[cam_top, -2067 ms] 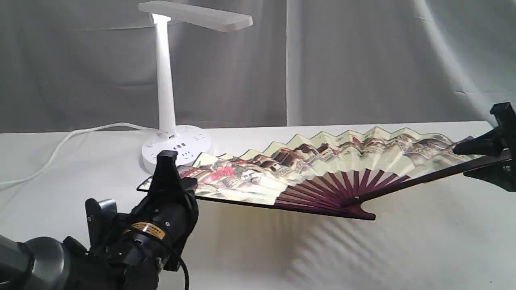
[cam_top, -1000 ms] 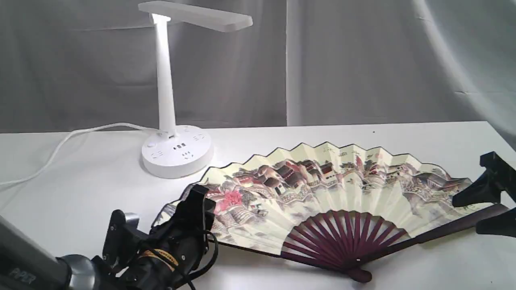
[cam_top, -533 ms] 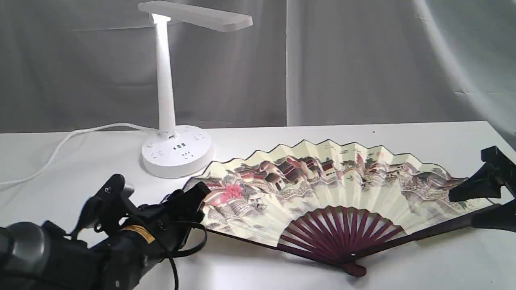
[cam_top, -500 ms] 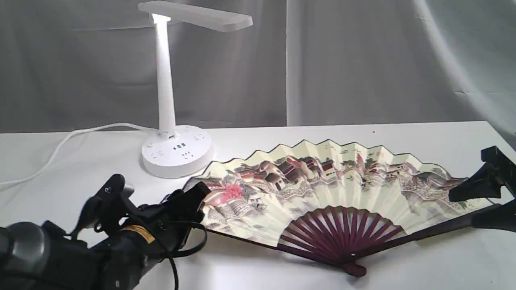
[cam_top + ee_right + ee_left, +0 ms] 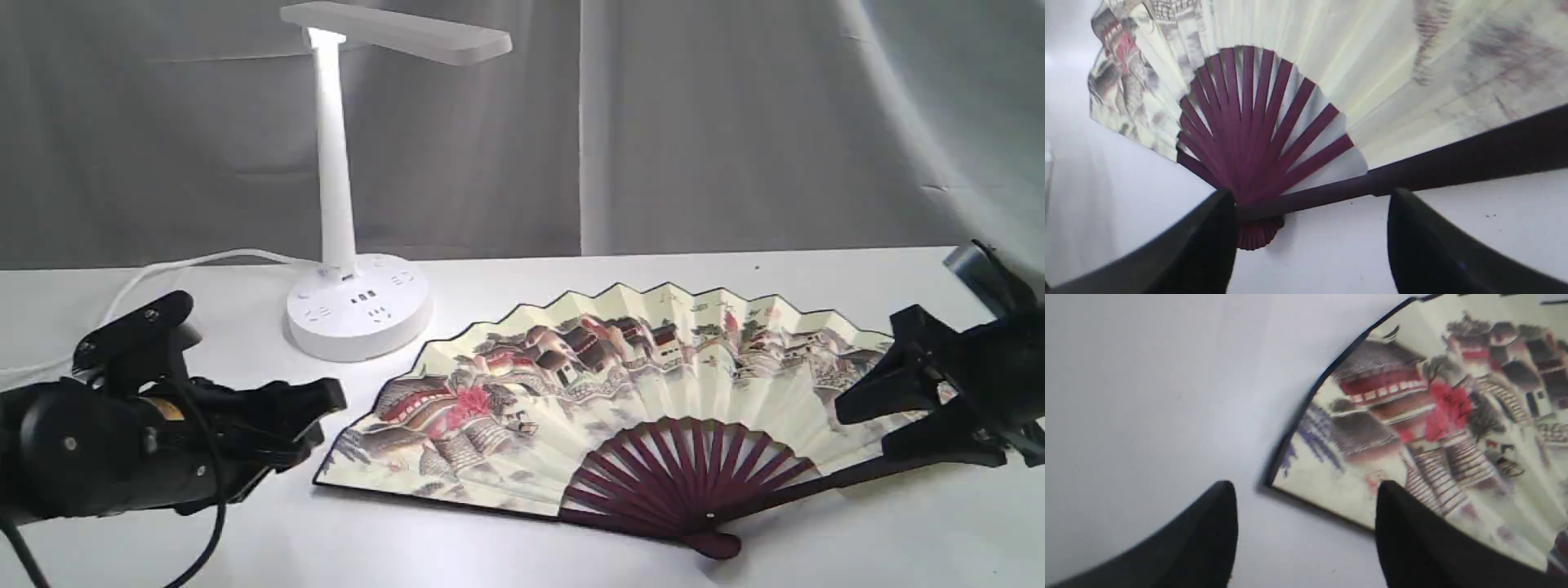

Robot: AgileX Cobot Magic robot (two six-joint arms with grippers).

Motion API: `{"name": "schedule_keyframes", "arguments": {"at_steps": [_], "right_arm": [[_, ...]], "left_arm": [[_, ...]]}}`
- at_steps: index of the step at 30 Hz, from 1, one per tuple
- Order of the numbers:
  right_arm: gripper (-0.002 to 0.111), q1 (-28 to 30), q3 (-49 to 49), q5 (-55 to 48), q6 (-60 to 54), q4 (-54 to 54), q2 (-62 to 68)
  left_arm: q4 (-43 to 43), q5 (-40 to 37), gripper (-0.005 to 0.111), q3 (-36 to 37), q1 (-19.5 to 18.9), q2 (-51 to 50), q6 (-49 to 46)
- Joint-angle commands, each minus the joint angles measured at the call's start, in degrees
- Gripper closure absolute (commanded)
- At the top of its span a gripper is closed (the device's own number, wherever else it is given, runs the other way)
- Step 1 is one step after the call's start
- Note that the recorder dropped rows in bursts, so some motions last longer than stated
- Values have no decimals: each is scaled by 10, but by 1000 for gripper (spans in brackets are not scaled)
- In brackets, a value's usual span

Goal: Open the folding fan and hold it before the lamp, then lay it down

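Folding fan (image 5: 637,384) is lying fully spread, painted face up, on the white tabletop (image 5: 506,555), near the round base of the lamp (image 5: 335,163), which is standing upright. Left hand (image 5: 1306,490) is hovering just off the fan's left corner, jaws standing wide apart and gripping nothing. Right hand (image 5: 1311,192) is sitting at the dark right guard, jaws likewise spread wide, not clamping it.

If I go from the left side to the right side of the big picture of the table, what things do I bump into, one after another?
left end effector → lamp → folding fan → right end effector
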State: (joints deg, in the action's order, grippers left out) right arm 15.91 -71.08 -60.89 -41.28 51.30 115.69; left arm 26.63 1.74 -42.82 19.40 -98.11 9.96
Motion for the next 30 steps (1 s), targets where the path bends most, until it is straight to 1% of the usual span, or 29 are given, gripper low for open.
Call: {"name": "schedule_keyframes", "arguments": {"at_steps": [1,6,9,11,12,14,15,17,22,26,27,30], "right_arm": [[57,-33,-1,22,20,-53,-32],[59,-84,-1,51,87,-142,-76],[59,-119,-1,60,129,-205,-101],[59,-142,-1,61,174,-264,-115],[60,-149,-1,61,191,-291,-118],[63,-169,-1,59,259,-367,-125],[64,-174,-1,55,283,-386,-126],[70,-180,-1,40,327,-437,-126],[83,-180,-1,9,378,-480,-129],[93,-180,1,-2,401,-493,-142],[94,-180,5,0,401,-493,-148],[106,-173,39,33,389,-492,-175]], "left_arm": [[-16,-90,64,-7,-34,22,-52],[-102,-240,87,-52,-90,35,-62],[-165,-301,99,-80,-111,47,-61],[-198,-327,106,-93,-119,52,-61],[-210,-341,107,-99,-122,55,-61],[-235,-364,107,-108,-122,57,-60],[-243,-376,107,-110,-122,57,-60],[-246,-398,107,-112,-122,57,-60],[-274,-422,107,-114,-122,57,-60],[-271,-425,107,-114,-122,57,-56],[-270,-425,107,-114,-122,57,-55],[-266,-432,107,-114,-122,57,-55]]}}
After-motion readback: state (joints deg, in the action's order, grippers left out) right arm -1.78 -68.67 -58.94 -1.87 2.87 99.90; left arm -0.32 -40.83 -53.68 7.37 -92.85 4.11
